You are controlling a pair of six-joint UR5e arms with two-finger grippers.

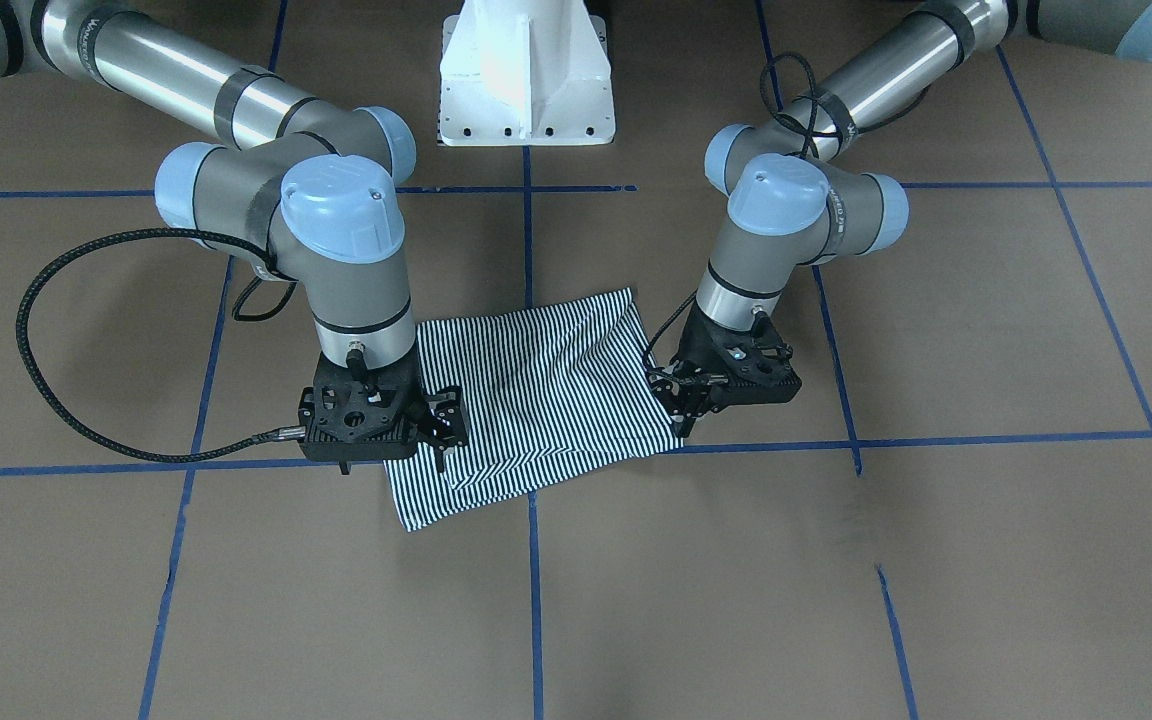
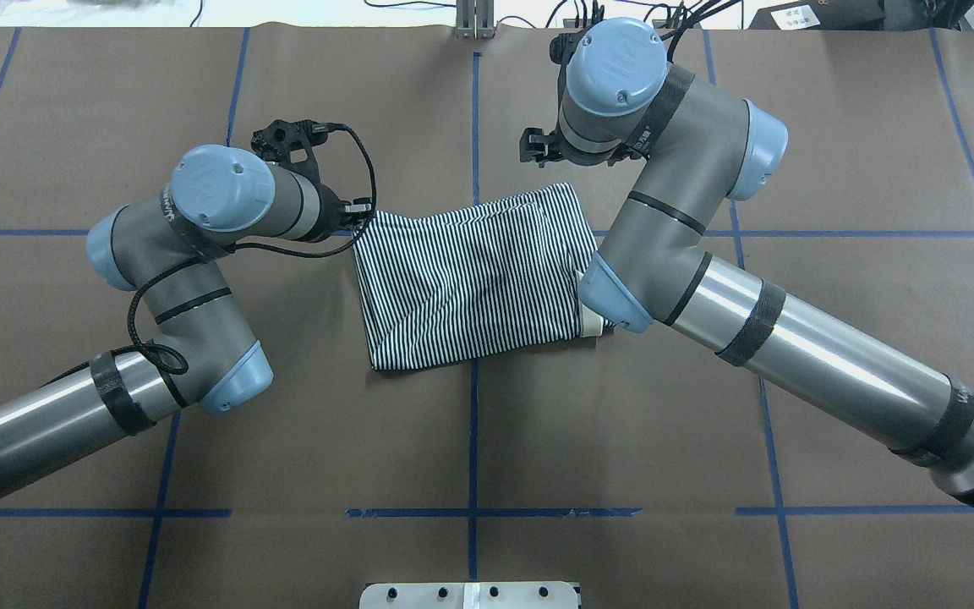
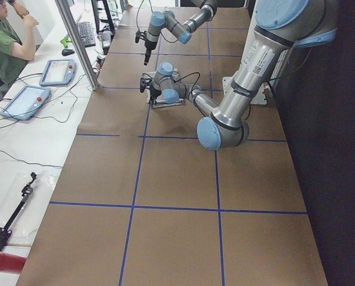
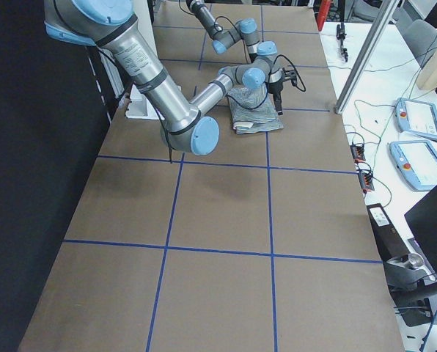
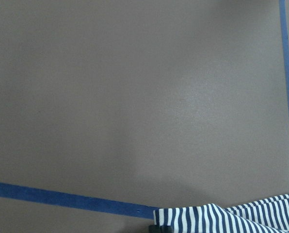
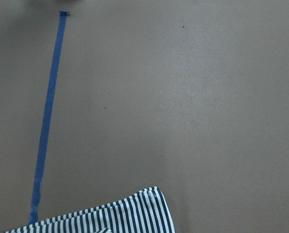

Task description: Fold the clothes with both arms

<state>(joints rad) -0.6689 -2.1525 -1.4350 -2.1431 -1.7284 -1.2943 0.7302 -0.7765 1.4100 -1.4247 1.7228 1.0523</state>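
The striped polo shirt (image 1: 536,400) lies folded into a rough rectangle in the middle of the brown table (image 1: 936,560), a little tilted. In the front-facing view the left gripper (image 1: 686,410) stands at the right edge of the shirt, its fingers pointing down, at the cloth or very near it. I cannot tell if it pinches the cloth. The right gripper (image 1: 439,435) hangs over the left edge of the shirt. Its fingers are spread.

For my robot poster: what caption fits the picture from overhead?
Left arm and right arm reach to opposite sides of a folded striped shirt on the brown table.
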